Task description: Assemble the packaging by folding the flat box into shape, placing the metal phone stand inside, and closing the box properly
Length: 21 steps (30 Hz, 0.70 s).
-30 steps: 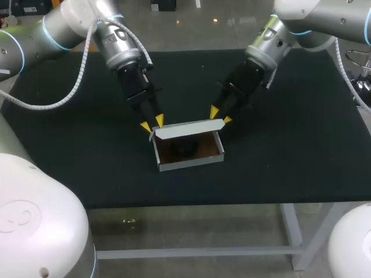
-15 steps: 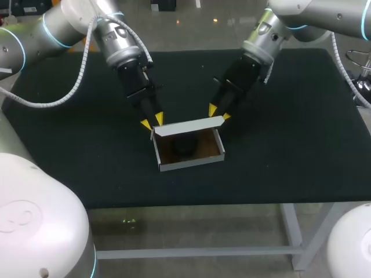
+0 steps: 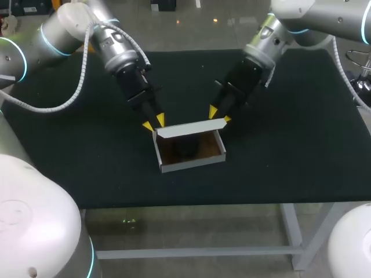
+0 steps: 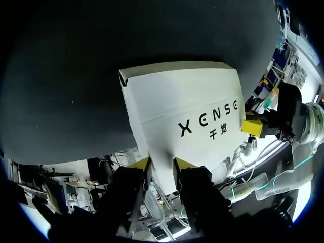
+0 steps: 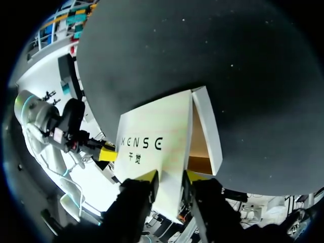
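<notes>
black cloth covers the table from edge to edge. the white box sits near the middle of it, already folded into shape. a dark thing lies inside, and i think it is the metal phone stand. the lid stands up along the far side of the box. the left gripper is at the lid's top edge near one corner, its jaws part open with the card between them. the right gripper does the same near the other corner. so the closing step is in hand. next, i think both arms must bring the lid forward and down together, so it does not twist. the cloth looks flat and not shiny, so the box may not slide much.
</notes>
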Tool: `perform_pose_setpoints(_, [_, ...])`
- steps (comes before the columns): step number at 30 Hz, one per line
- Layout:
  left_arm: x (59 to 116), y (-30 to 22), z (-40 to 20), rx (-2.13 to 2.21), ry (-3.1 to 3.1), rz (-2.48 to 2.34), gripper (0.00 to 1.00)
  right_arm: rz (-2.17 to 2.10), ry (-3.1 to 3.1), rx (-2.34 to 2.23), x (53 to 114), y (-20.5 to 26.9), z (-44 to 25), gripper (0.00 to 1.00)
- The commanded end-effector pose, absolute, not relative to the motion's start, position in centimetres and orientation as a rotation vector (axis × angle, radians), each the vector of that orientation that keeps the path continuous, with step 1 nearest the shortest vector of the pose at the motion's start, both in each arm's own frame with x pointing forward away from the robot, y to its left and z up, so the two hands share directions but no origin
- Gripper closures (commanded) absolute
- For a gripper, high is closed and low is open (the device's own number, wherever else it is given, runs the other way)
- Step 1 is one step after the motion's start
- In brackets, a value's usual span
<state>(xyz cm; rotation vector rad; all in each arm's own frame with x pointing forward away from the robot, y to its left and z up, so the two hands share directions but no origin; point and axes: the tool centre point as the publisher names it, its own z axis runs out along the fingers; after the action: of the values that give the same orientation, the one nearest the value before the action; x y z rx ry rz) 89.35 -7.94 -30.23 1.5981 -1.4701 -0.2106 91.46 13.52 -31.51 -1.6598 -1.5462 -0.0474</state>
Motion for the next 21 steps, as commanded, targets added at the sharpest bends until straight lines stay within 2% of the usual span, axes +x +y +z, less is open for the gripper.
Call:
perform_pose_setpoints(1, [89.9,-8.2,-30.9,1.592,-1.432,-0.211,0.69,-0.062,-1.54,-1.67,91.2,14.0,-31.6,0.64])
perform_pose_setpoints(14, [89.5,-7.6,-30.6,1.686,-1.384,-0.19,0.68,-0.094,-1.525,-1.697,91.0,13.9,-31.6,0.64])
perform_pose_setpoints(21, [89.0,-6.6,-30.6,1.702,-1.371,-0.201,0.63,-0.099,-1.516,-1.703,90.9,13.6,-31.7,0.64])
